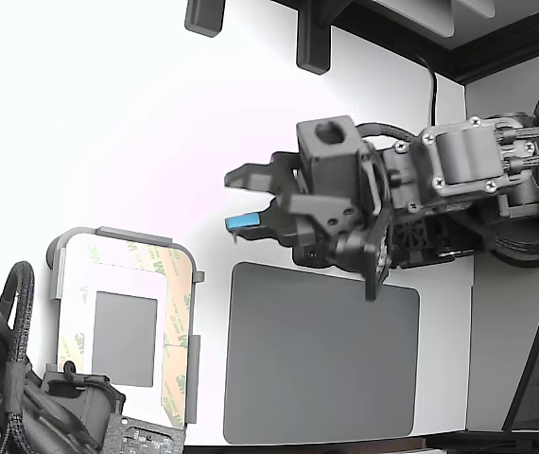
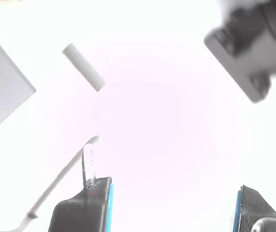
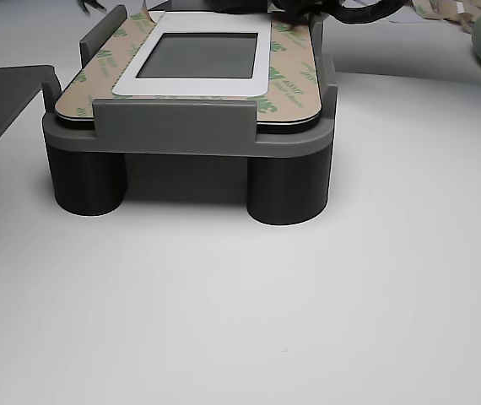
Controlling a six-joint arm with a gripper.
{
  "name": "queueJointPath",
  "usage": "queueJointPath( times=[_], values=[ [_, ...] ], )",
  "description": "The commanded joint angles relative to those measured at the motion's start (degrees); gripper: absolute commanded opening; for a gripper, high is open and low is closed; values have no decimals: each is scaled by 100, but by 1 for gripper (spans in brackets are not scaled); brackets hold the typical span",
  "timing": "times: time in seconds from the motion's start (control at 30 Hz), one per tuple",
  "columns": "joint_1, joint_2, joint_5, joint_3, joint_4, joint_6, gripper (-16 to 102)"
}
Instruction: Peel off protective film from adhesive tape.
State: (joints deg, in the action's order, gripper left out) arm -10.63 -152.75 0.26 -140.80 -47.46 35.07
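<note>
One white table carries a grey mat and, well apart from the gripper, the fixtured white panel edged with tan protective film, fingers spread, holding nothing.

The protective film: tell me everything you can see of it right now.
The protective film is tan paper printed with green 3M logos, lying flat in strips around the edges of the white panel with a grey square centre, which sits in a grey holder. It looks unpeeled. The gripper hovers apart from it, jaws open and empty.
</note>
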Motion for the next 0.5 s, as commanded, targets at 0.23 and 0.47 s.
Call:
queueJointPath(
  times=[0.23,0.47],
  values=[
    [1459,-1652,-457,-589,-870,-3612,100],
    [2188,-1652,-993,-1046,-765,-3595,100]
  ],
)
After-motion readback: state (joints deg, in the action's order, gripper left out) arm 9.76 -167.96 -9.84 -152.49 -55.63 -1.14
